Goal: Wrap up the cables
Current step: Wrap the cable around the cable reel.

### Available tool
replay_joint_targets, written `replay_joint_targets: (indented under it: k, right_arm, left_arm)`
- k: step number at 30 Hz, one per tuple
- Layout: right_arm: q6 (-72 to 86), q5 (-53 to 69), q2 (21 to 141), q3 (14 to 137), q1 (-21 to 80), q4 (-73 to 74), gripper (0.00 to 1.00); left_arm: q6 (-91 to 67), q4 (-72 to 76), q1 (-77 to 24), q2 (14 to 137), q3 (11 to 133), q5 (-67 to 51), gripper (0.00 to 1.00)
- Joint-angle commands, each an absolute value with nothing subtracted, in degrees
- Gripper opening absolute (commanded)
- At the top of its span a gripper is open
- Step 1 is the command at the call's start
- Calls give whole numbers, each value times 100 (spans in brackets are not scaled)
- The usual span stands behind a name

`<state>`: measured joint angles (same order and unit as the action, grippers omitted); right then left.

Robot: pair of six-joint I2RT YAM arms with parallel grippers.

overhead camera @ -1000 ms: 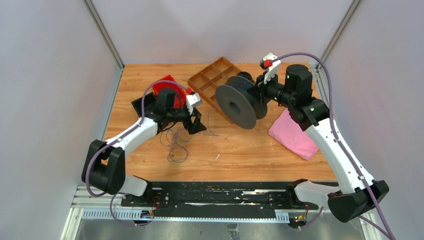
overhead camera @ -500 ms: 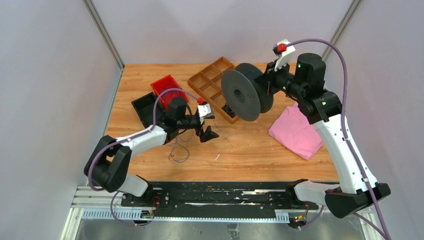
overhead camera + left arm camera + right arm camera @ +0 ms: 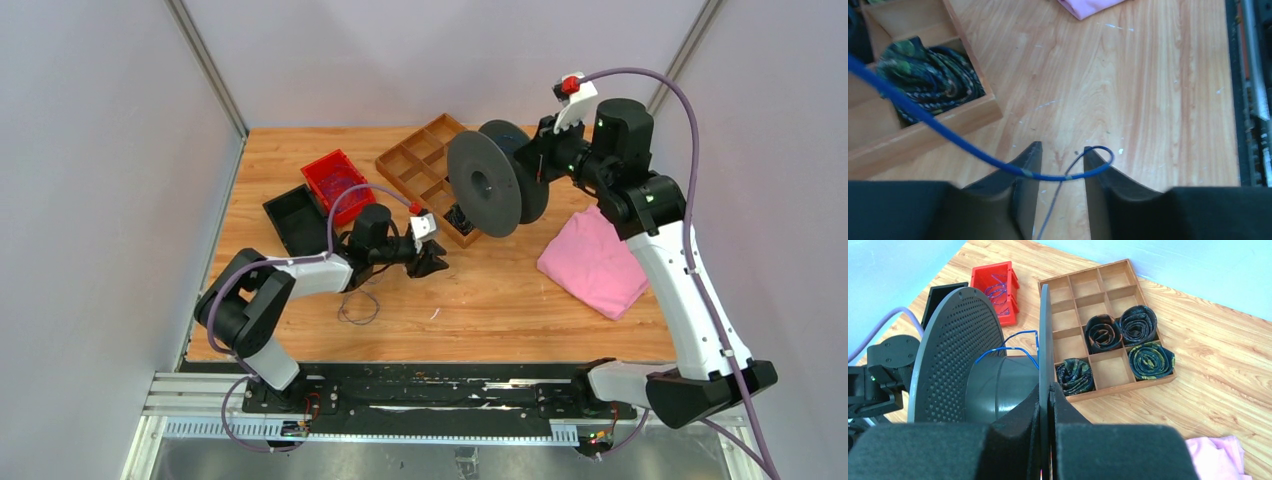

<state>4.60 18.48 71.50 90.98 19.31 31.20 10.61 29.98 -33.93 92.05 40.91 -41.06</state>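
Beside tray's (image 3: 898,146) near edge, left gripper (image 3: 1060,150) hovering half-open, cable (image 3: 938,131) crossing between its fingers (image 3: 1020,190), right gripper (image 3: 1045,387) pinching spool's (image 3: 958,345) rim above tray, loose cables (image 3: 355,305) lying by left arm (image 3: 300,272), open table (image 3: 500,290) stretching toward cloth (image 3: 590,260).

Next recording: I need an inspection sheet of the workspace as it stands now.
Surface: wooden table, faint scuffs and specks.
Job's things: blue cable lying across the left tool's tips; blue turns on the spool hub; loose cable tangle on the table.
Clutter: red bin holding wires, black bin, divided tray with four patterned rolls, pink cloth.
Grippers: left tool open; right tool shut on the spool's flange.
Cables: mauve hoses arching over both arms.
Surroundings: grey walls; metal corner posts and front rail.
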Motion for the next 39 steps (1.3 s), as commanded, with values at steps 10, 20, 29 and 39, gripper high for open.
replay_joint_targets:
  k: [10,20,29,39]
  right_arm:
    - [953,656,7384,9462,1829,2905,1]
    - [1404,351,7925,10203,1833,3078,1]
    - [1108,-656,8144,10011,1837,2879,1]
    - [610,-1327,8067,8987,2065,2203,1]
  left_arm:
    - [1122,3261,-3590,8943,3797,-4719,0]
    - [1968,476,-4218,9097,4784,-3934,0]
    - [2625,-1640,-5271,9393,6172,-3582,0]
    - [2474,-2628,-5527,9047,7193,-4492,0]
